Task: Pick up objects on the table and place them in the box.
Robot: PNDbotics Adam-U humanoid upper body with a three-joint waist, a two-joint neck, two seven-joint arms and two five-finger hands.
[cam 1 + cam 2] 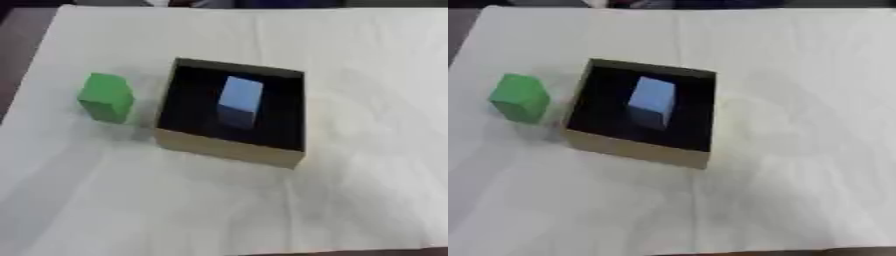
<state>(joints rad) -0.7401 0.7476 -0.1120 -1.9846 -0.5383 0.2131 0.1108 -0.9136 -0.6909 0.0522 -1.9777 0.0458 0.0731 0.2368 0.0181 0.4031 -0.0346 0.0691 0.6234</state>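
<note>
Green block (107,97) sitting on the tabletop (350,200) just left of the box (229,150), outside it. Tan open box with black interior holding a light blue block (239,100). White cloth covering tabletop. Neither hand showing, state cannot be told.

Looks like a test room or lab, not a home. A plain table (367,200) under a creased white cloth (798,75), with dark table edge showing at 9 and 6 o'clock. Only simple practice things on top: a tan box (223,149) with black inside in the middle, a blue block (240,100) in it, a green block (107,96) at 9 o'clock.
</note>
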